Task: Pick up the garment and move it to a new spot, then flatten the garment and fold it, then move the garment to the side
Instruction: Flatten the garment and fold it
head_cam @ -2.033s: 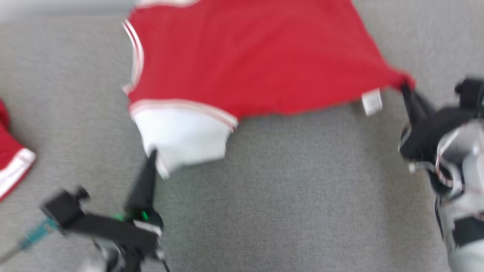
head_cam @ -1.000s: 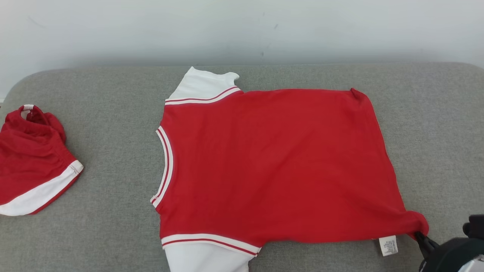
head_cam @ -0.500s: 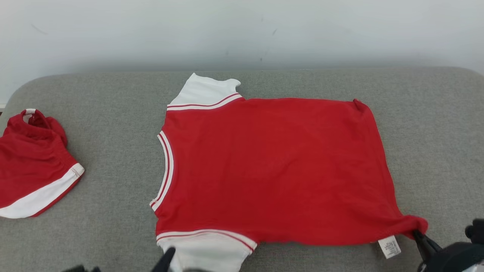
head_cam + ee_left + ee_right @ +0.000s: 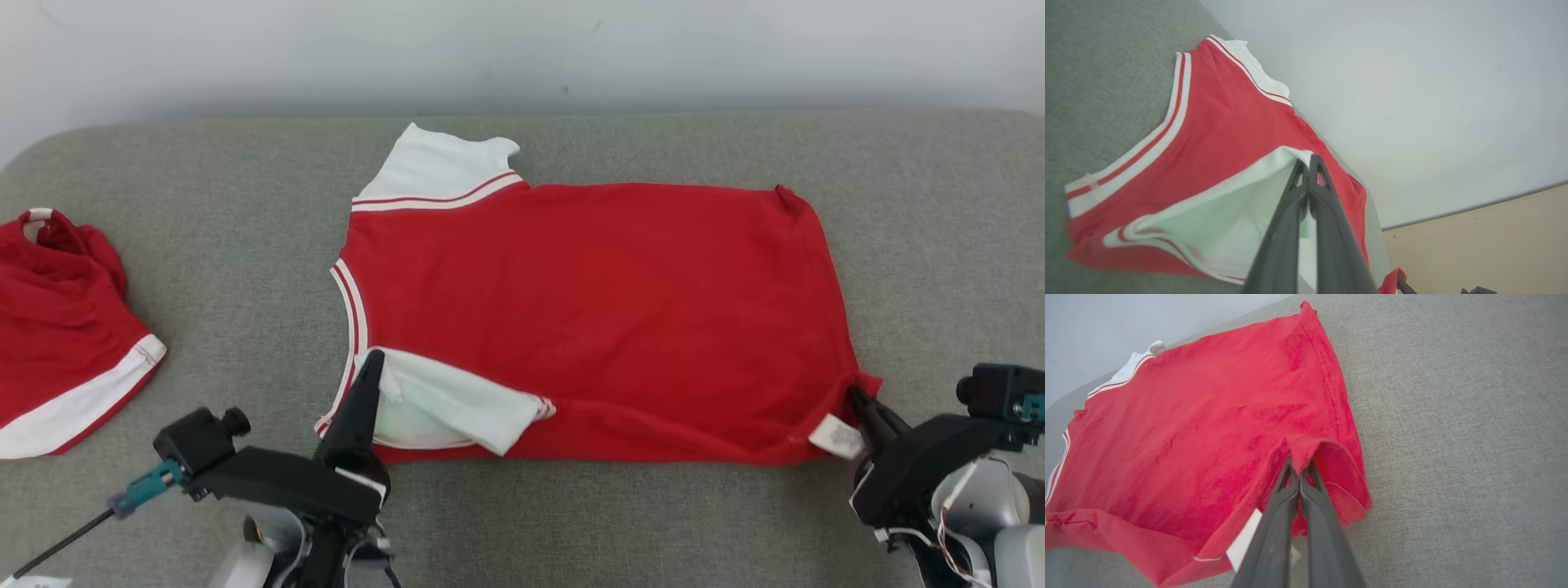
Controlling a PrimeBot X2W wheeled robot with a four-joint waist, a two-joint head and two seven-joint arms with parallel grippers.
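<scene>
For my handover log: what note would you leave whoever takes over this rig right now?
Grippers: left gripper shut on the near sleeve of the red fabric T-shirt with white sleeves, sleeve turned in over the body; right gripper shut on its near hem corner by the white label.
Shirt lies spread on the grey fabric cushion; a crumpled red garment sits far left.
Done: flattened, fold begun.
Left: finish folding, move aside.

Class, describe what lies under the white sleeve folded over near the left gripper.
The garment's red body lies beneath the white sleeve; the patch it covers is hidden.
</scene>
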